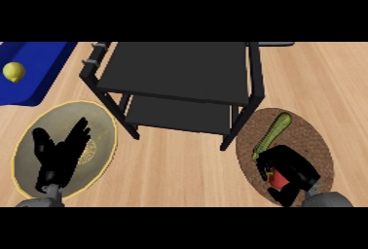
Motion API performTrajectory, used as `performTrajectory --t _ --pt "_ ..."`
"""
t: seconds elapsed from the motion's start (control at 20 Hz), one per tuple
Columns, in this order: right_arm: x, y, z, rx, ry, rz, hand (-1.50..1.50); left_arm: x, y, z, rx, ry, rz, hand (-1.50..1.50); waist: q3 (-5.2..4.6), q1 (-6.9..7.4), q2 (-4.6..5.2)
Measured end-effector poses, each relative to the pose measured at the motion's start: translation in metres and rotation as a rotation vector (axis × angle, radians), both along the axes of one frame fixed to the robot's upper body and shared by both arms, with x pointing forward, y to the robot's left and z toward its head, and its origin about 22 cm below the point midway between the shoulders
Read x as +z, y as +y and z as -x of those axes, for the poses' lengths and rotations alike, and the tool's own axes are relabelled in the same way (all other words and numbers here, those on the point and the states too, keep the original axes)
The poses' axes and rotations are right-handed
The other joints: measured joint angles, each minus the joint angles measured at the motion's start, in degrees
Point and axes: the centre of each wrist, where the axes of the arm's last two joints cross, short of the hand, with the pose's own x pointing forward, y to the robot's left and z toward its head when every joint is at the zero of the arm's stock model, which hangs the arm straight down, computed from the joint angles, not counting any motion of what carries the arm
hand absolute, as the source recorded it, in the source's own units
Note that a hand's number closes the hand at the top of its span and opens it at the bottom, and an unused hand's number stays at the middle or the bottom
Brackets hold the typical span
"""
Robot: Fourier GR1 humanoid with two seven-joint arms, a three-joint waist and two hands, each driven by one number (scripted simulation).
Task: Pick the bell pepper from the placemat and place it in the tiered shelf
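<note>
Just ahead of the right hand (291, 168): a long green vegetable (273, 133), slanting away to the right on the same brown mat (316, 141), near end right by the fingers. Ahead and to the left of that hand: black shelf (179, 68) of two tiers, its nearest post standing between hand and lower tier. Far off to the left, beyond the left hand (61, 151): blue tray (43, 63) with a lemon (13, 72).

Inside the right hand, over the mat's near part: red pepper (278, 180), mostly hidden. Cannot tell its long axis or which way it points.

Right hand curled round the pepper, fingers and thumb wrapped over it, forearm entering from below. Left hand over a yellow-rimmed grey plate on the table (179, 170), fingers straight and spread, pointing away, holding nothing.
</note>
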Motion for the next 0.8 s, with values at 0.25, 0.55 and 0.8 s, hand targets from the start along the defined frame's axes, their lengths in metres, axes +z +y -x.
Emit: performTrajectory --t 0.25,0.55,0.8 --pt "-0.002 0.072 0.009 -0.178 0.013 -0.058 1.5 0.002 0.003 0.002 0.001 0.001 -0.001 0.0 -0.15 -0.04 -0.3" --pt "0.032 0.13 0.016 -0.377 -0.082 -0.112 1.5 0.001 0.0 0.001 -0.007 0.016 0.005 0.0 0.62 -0.04 0.11" --pt "0.076 0.166 0.023 -0.509 -0.192 -0.149 1.5 0.0 0.0 0.001 -0.01 0.023 0.003 0.0 0.78 0.04 0.05"
